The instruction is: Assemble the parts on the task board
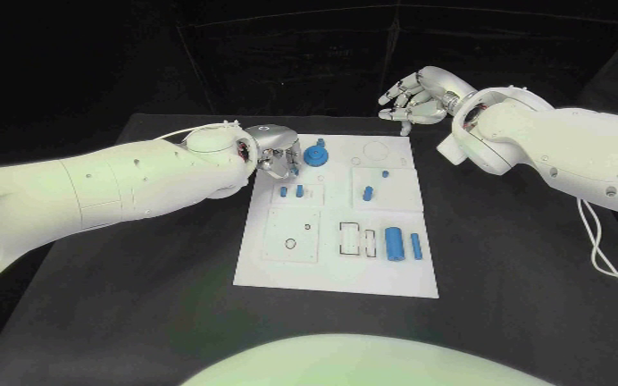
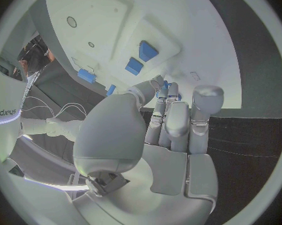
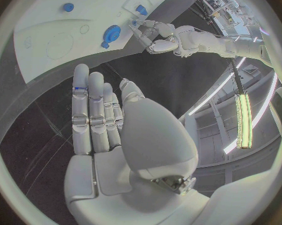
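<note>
black tabletop (image 1: 154, 314) under a dark room carries the white board (image 1: 338, 270); blue parts (image 1: 393, 245) lie and stand on it. my left hand (image 1: 274, 155) sits at its far left corner, fingers curled, grip unclear. my right hand (image 1: 414, 98) hovers beyond it, spread, holding nothing.

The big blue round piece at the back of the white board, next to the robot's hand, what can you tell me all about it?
The big blue round piece looks like smooth plastic: a wide round base with a smaller knob on top. It stands upright on the white board, near its far left corner. The left hand is right beside it, fingers curled close to its edge, but whether they touch it cannot be told. The right hand hangs well away, fingers spread, holding nothing.
</note>
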